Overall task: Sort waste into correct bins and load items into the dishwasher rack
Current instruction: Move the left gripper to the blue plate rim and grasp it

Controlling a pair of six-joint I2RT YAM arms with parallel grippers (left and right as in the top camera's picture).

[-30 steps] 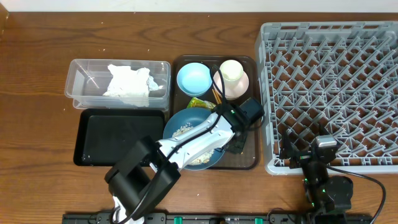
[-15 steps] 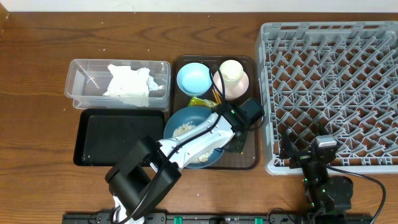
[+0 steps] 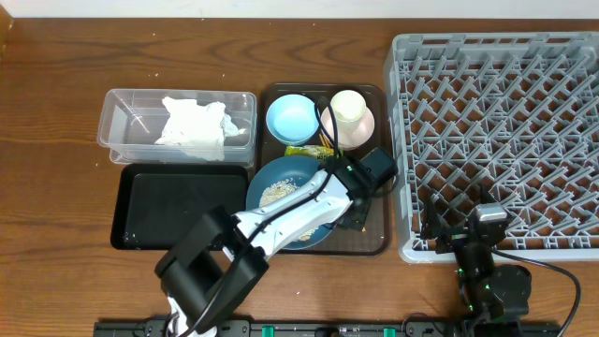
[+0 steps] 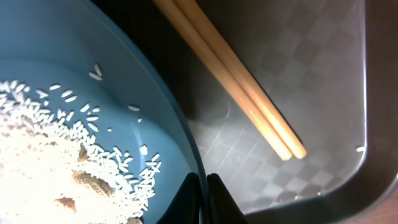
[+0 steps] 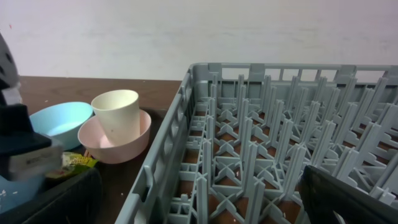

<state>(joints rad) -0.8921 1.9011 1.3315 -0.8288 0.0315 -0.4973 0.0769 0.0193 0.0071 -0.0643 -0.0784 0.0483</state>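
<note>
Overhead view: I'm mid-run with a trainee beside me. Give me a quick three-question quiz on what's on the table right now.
1. True or false: the cream cup stands inside the pale bowl.
2. Where does the crumpled napkin lie? A) clear tub B) black tray C) brown serving tray
3. Fill in: the left gripper is closed on the rim of the dark-blue plate, which carries loose ____.

Key: 1 true; 2 A; 3 rice.
</note>
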